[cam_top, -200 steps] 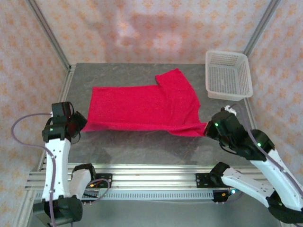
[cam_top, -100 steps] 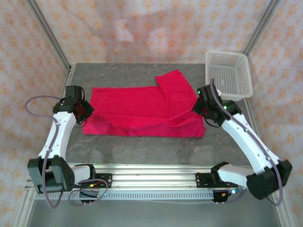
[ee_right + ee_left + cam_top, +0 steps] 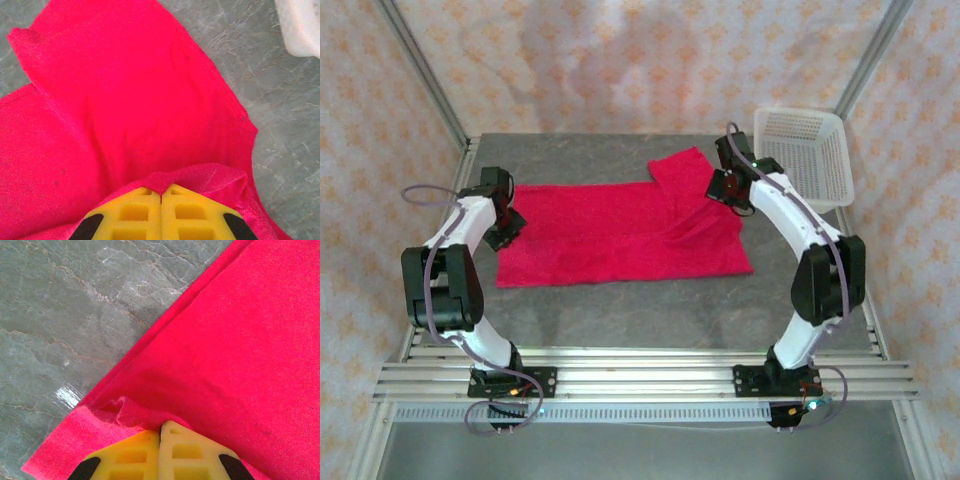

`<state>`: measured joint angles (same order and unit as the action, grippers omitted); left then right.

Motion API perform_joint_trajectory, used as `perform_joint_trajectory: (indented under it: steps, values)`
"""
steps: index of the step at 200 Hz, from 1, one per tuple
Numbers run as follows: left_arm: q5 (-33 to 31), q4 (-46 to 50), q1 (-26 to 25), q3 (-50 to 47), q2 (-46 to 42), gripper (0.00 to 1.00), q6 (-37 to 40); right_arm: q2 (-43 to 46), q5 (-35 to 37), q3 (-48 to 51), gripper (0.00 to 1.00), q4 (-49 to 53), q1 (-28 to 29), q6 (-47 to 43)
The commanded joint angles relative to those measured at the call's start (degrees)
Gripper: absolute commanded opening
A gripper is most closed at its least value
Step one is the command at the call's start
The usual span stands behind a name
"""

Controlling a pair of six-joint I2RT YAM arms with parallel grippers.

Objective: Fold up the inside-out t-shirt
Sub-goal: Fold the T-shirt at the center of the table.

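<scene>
Grey marbled stone makes the worktop (image 3: 620, 310), closed in by pale patterned walls (image 3: 640, 60). On its left side the left pincer (image 3: 160, 429) has its yellow fingers pressed together on a small ruck of red cloth at the edge of the inside-out t-shirt (image 3: 610, 230). On the other side the right pincer (image 3: 161, 192) is clamped in the same way on a raised fold of that shirt. The shirt lies flat in the middle of the worktop, spread from left to right, and one sleeve (image 3: 690, 165) sticks out toward the far edge. I judge that the step in hand is to lay the held edge over the layer below. To do it well, both arms should go at the same pace and keep the cloth lightly stretched between them. They should set edge on edge and come down low before they let go, so that no air pocket remains. A slanted crease (image 3: 692, 232) near the right pincer needs to be pulled smooth. The white mesh basket (image 3: 805, 198) stands just beside the right arm, so this arm has little room to swing outward.
</scene>
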<state>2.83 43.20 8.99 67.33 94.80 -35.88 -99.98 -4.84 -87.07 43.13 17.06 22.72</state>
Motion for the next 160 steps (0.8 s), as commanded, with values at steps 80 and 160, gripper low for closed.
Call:
perform_joint_trajectory:
  steps: [80,160]
  values:
    - [-3.97,8.33,0.38,-4.29,-20.93,0.0,2.07,23.0,-2.02,13.55,0.0,4.86,-0.28,0.15]
    - [1.3,17.8,0.3,-17.8,-47.84,0.0,-0.56,47.49,-9.07,25.96,0.0,17.24,0.01,6.82]
